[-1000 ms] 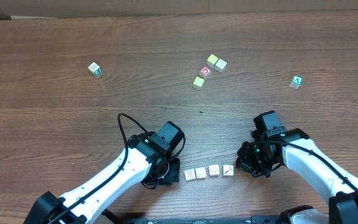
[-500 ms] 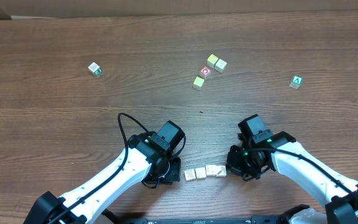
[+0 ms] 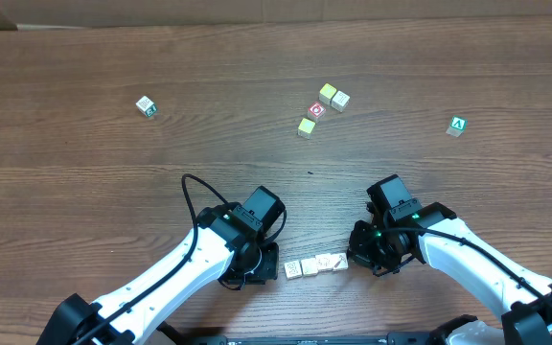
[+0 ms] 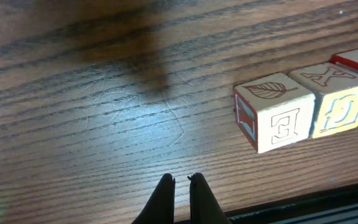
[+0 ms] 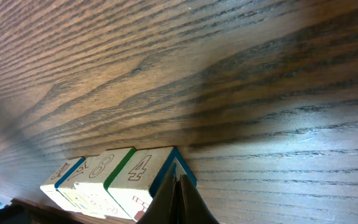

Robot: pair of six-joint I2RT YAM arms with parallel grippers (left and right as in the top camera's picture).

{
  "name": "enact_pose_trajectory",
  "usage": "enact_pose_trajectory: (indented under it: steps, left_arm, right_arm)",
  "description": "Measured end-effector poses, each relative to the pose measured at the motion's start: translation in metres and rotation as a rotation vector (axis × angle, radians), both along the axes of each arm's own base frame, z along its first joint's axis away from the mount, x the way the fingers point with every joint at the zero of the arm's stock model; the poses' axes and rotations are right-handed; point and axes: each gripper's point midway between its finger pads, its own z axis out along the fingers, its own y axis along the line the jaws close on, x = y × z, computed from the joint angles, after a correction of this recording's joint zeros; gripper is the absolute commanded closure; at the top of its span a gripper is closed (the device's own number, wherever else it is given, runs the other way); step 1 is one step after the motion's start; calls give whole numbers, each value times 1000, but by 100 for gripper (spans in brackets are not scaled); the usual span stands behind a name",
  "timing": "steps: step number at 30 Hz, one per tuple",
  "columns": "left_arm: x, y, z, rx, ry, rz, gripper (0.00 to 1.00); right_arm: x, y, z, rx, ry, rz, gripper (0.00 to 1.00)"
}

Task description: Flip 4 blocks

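Four cream-faced blocks (image 3: 316,265) lie pressed together in a short row near the table's front edge. In the right wrist view the nearest block (image 5: 143,173) shows a "4", with an "8" block (image 5: 103,169) beside it. My right gripper (image 3: 355,259) (image 5: 178,179) is shut, its tips touching the right end face of the "4" block. My left gripper (image 3: 268,272) (image 4: 181,180) is shut and holds nothing, low over bare wood just left of the row. Its view shows the left end block (image 4: 275,112) with an "E" and a leaf, then a yellow-faced block (image 4: 342,102).
At the back stands a cluster of cubes, among them a red-faced cube (image 3: 316,110) and a yellow-green cube (image 3: 306,126). A green "A" cube (image 3: 457,126) sits far right and a lone cube (image 3: 145,105) far left. The table's front edge (image 4: 303,202) runs close in front of the row.
My right gripper slid left against the row's right end, pushing the blocks left and closing the gaps between them. The left arm stayed still.
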Motion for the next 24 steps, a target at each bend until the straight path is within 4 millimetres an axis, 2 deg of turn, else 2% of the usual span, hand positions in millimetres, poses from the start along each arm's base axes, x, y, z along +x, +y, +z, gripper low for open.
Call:
enact_pose_trajectory:
  steps: [13, 18, 24]
  left_arm:
    - [-5, 3, -30, 71, 98, 25, 96]
    - [1, -6, -33, 38, 82, 26, 96]
    - [9, -25, -32, -32, 41, 5, 96]
  right_arm:
    - [0, 1, 0, 6, -18, 38, 96]
    - [0, 1, 0, 6, -21, 43, 96]
    - [0, 1, 0, 7, -23, 47, 96]
